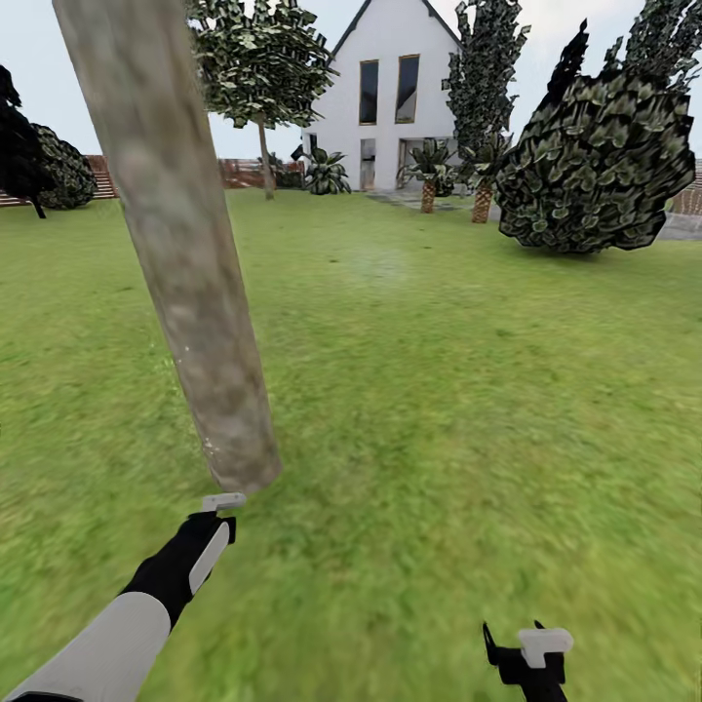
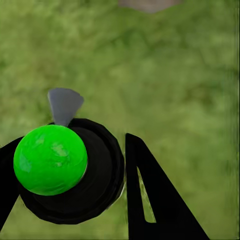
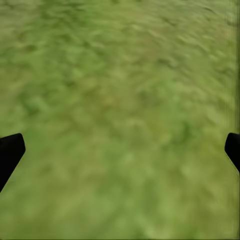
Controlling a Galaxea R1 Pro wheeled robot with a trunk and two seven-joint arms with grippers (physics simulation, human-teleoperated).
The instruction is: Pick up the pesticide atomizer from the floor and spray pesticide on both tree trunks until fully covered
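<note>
A thick grey-brown tree trunk (image 1: 185,263) leans across the left of the head view, its base on the grass just beyond my left gripper (image 1: 213,531). In the left wrist view my left gripper (image 2: 70,150) is shut on the pesticide atomizer (image 2: 75,170), a black round body with a bright green cap and a grey nozzle aimed at the lawn. A few tiny white specks dot the lower trunk. A second tree (image 1: 263,68) stands far back by the fence. My right gripper (image 1: 526,648) hangs open over bare grass, its fingers wide apart in the right wrist view (image 3: 120,150).
A white house (image 1: 390,97) stands at the back. A large dark bush (image 1: 595,166) fills the right side, with palms and tall trees beside it. A brown fence (image 1: 239,174) runs behind. Open lawn (image 1: 409,390) spreads ahead and to the right.
</note>
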